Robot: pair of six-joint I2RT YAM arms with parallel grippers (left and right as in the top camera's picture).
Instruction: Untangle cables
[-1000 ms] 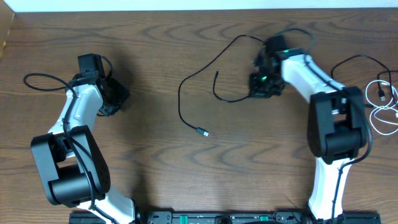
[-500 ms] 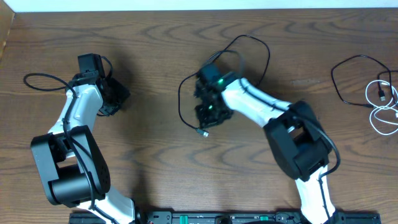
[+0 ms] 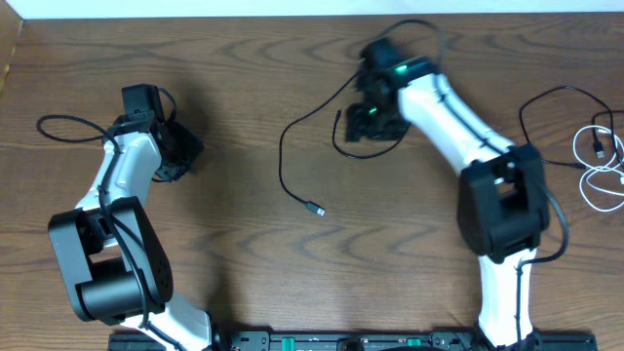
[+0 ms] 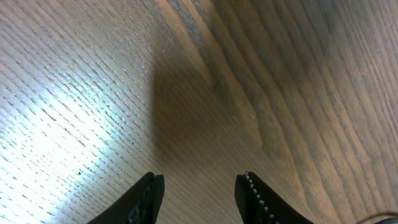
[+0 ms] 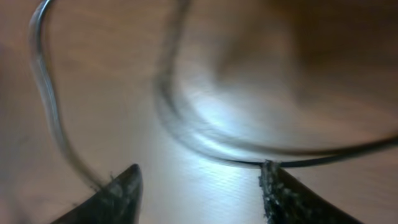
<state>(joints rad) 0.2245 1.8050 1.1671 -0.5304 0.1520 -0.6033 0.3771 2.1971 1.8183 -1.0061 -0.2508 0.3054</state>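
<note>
The black cable (image 3: 284, 161) lies loose on the wooden table. It runs from a plug (image 3: 317, 209) near the middle up toward my right gripper (image 3: 372, 121). The right wrist view is blurred. There the cable (image 5: 205, 140) curves just ahead of the open right gripper (image 5: 199, 171) and brushes the right fingertip (image 5: 268, 171), with nothing between the jaws. The white cable (image 3: 597, 174) lies coiled at the far right edge. My left gripper (image 3: 187, 149) hovers over bare wood at the left. In its wrist view the left gripper (image 4: 200, 182) stands partly open and empty.
A thin black cord loop (image 3: 534, 115) lies beside the white cable at the right. The left arm's own black wire (image 3: 60, 125) loops out at the far left. The table's back edge (image 3: 312, 14) runs along the top.
My right arm swung from the table's middle back up and right. Its jaws went from nearly shut to open, and the black cable now lies free. The left arm has not moved.
</note>
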